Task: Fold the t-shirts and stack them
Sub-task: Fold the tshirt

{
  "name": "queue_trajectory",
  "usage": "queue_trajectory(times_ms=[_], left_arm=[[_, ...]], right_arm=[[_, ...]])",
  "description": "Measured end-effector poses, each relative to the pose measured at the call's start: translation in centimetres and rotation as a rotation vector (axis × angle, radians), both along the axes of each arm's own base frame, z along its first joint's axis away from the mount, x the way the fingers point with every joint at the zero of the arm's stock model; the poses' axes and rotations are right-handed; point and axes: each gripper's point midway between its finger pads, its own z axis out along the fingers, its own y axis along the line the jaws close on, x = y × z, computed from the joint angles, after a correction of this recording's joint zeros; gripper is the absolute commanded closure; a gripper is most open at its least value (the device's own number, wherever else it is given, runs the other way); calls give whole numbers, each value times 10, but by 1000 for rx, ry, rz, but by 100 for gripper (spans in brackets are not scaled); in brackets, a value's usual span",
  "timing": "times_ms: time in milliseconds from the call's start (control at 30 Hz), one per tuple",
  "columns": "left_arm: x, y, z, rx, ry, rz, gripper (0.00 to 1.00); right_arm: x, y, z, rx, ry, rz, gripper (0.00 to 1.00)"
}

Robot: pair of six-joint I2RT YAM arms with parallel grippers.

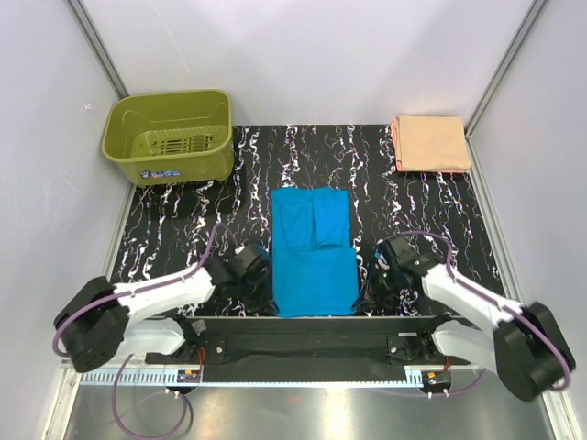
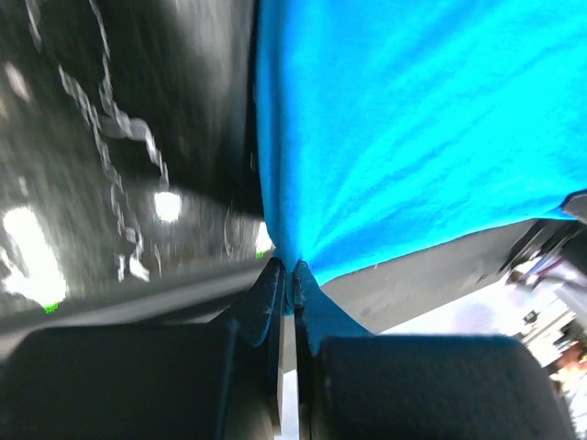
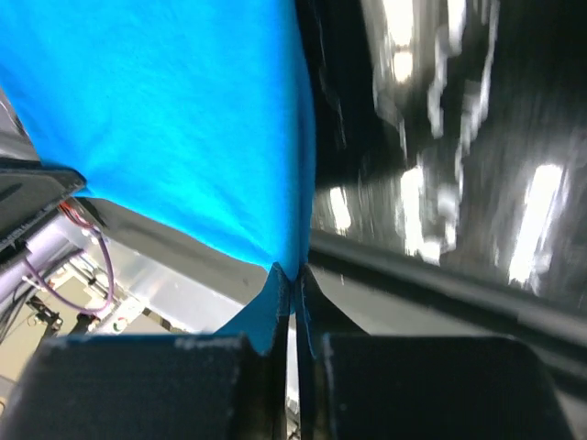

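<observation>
We see the left gripper [image 2: 292, 275] and right gripper [image 3: 295, 280] each pinching a near corner of the turquoise t-shirt [image 1: 312, 257], likely to fold its hem forward.

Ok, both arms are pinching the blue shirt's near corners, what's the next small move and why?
Probably raise both corners slightly, together. The left fingers and right fingers are shut on the near corners of the blue t-shirt, which lies as a long strip, so an even lift would start folding it toward its far end.
</observation>
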Motion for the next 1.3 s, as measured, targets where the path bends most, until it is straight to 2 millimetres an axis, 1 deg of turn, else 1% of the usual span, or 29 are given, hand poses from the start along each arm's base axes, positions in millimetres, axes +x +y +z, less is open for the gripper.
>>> queue_trajectory(times_ms=[133, 267, 400, 500, 600, 667, 767, 833, 900, 1067, 1300], left_arm=[[-23, 3, 10, -6, -9, -44, 100], [-37, 2, 24, -34, -21, -63, 100], [-45, 3, 34, -60, -22, -63, 100], [-45, 3, 41, -55, -26, -65, 100], [-40, 1, 53, -34, -42, -70, 100], [-34, -2, 67, -18, -66, -81, 100], [-19, -9, 90, -9, -121, -96, 100], [-5, -11, 103, -5, -150, -91, 100], [11, -9, 110, 2, -172, -67, 100], [53, 6, 117, 24, -199, 4, 100], [108, 4, 119, 41, -192, 13, 100]], right_arm=[[-25, -3, 10, 12, 14, -6, 100], [-37, -8, 19, 23, 25, -31, 100], [-48, -13, 21, 2, 70, -42, 100], [-48, -13, 30, -4, 82, -47, 100], [-40, -10, 48, 0, 63, -49, 100], [-31, -7, 63, -2, 37, -50, 100], [-11, -1, 87, -14, -17, -41, 100], [2, 4, 100, -20, -44, -27, 100], [18, 8, 110, -22, -76, -19, 100], [57, 4, 118, -34, -101, -50, 100], [105, 6, 125, 0, -101, -58, 100]])
